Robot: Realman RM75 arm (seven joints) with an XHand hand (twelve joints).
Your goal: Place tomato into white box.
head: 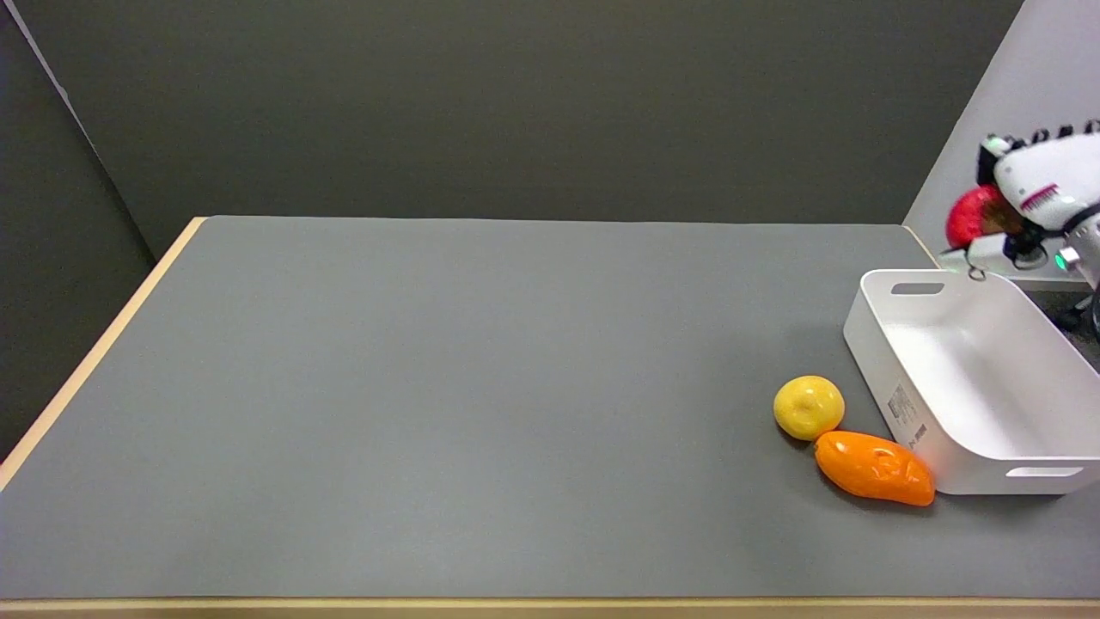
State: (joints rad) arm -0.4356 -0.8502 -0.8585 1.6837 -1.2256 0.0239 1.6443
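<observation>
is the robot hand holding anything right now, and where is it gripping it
Yes. The right robot hand holds the red tomato, gripped on its right side; its left side shows, above the white box's far end.

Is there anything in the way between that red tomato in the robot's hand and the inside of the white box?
No. In the head view, only open air separates the tomato, held by the right hand, from the empty white box.

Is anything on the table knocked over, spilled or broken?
Nothing stands out. The white box sits upright and empty, the yellow fruit and orange fruit lie whole beside it, and the right hand holds the tomato in the air near the box's far end.
</observation>
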